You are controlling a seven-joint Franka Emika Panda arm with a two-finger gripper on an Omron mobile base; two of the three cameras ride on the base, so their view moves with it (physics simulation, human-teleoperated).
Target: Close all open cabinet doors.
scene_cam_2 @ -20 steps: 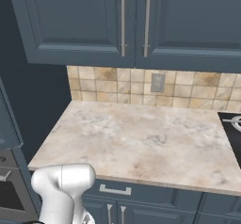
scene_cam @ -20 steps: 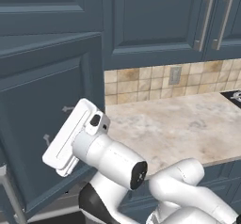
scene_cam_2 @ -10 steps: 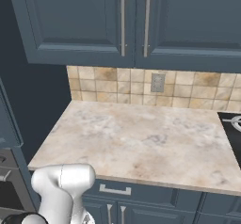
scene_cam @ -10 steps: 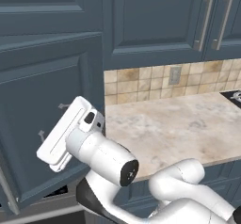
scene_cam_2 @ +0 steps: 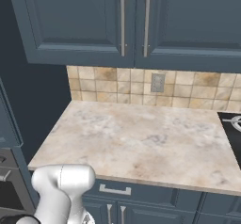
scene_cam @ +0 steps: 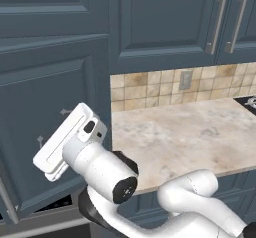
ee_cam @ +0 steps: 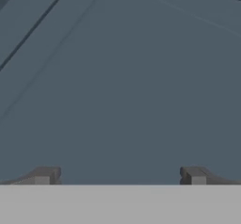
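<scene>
White gripper [scene_cam: 50, 127] against cabinet door [scene_cam: 45, 107].

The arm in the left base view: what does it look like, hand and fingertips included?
Glossy white rounded arm segments with dark joint caps and collars. The hand is a flat white rectangular block bearing a small dark spot. The gripper ends in two small, dark grey-brown, blocky fingertips.

A: What is on the left?
B: A dark slate-blue cabinet door [scene_cam: 55, 127] standing ajar, with the white arm's gripper [scene_cam: 50, 132] against its panel.
A: And right?
B: A marbled countertop [scene_cam: 185, 137] under closed upper cabinets [scene_cam: 170, 19].
</scene>
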